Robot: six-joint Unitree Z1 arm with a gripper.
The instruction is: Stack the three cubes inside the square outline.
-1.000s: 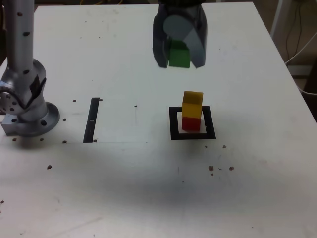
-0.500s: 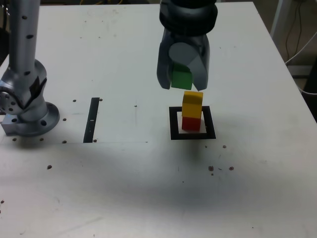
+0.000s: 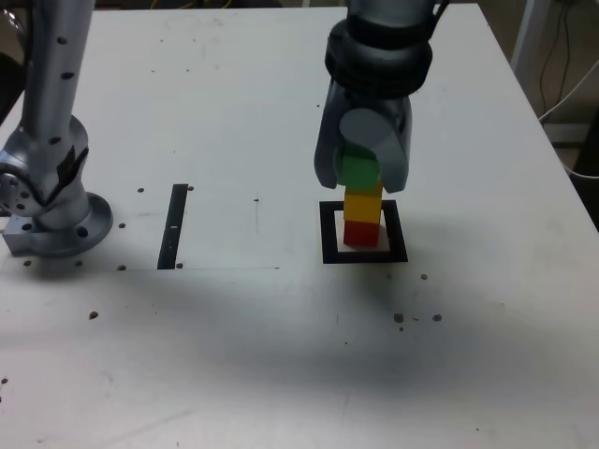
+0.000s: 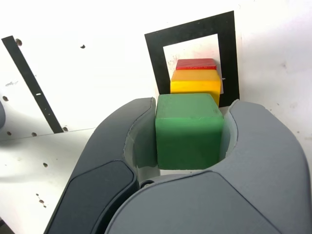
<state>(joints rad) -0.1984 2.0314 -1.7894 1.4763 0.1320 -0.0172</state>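
Red cube (image 3: 361, 234), yellow cube (image 3: 363, 208) and green cube (image 3: 359, 172) line up one above another at the square outline (image 3: 329, 232), the red one lowest and the green one between the fingers of the pincer (image 3: 362, 182).

From the exterior view's left, the arm's grey base (image 3: 65, 229) sits at nine o'clock from the square outline, well apart from it. Next comes the black strip (image 3: 172, 229), lying flat between the two, also toward nine o'clock.

Further right, the red cube stands on the outline's white centre, with the yellow cube resting on it. Toward twelve o'clock from the outline, the pincer reaches down, closed on the green cube, one finger on either side. The green cube overlaps the yellow cube's upper part in this view; whether they touch cannot be told. From the pincer, the yellow and red cubes lie toward six o'clock, outside its grip.

At the right edge, a thin white cable (image 3: 567, 94) runs beyond the table (image 3: 468, 309), around two o'clock from the outline.
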